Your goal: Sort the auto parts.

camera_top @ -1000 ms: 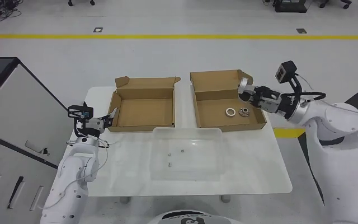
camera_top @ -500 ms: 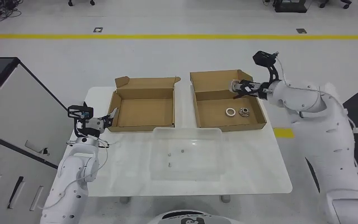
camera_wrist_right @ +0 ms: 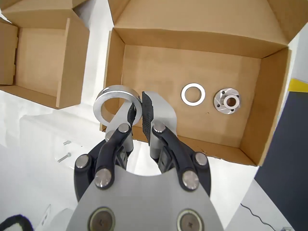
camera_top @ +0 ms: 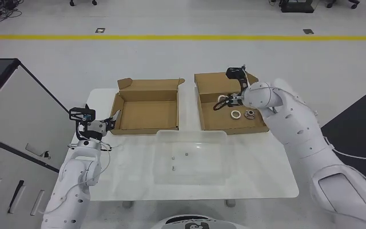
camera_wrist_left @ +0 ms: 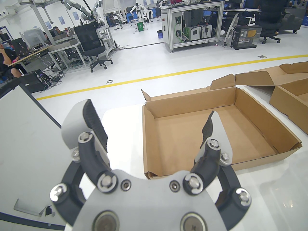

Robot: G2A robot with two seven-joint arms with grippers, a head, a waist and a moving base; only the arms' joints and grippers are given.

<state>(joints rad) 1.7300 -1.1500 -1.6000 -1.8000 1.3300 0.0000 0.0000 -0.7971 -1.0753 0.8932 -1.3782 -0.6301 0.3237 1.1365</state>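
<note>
On the left of the white, glossy counter (camera_top: 257, 166), the left tool (camera_wrist_left: 151, 118) hovers with its ribbed black pads spread wide and nothing between them, just beside the left cardboard box (camera_top: 147, 114), a shallow rectangular tray of plain brown board with its flap folded back. Nearer the middle sits a clear plastic bin (camera_top: 191, 136) with rounded corners, and small threaded bolts (camera_top: 172, 169) lie on its floor. To the right stands the right cardboard box (camera_top: 213, 119), of the same matte brown board. Above its left part the right tool (camera_wrist_right: 138, 106) pinches the wall of a thick, smooth metal ring (camera_wrist_right: 118, 90), with one pad inside the hoop and one outside, so the ring hangs clear of the box floor. Further right on that floor lie a thin flat washer (camera_wrist_right: 183, 94) and, just beside it, a round machined flange hub (camera_wrist_right: 220, 102) with a raised bored centre and small holes around it.
</note>
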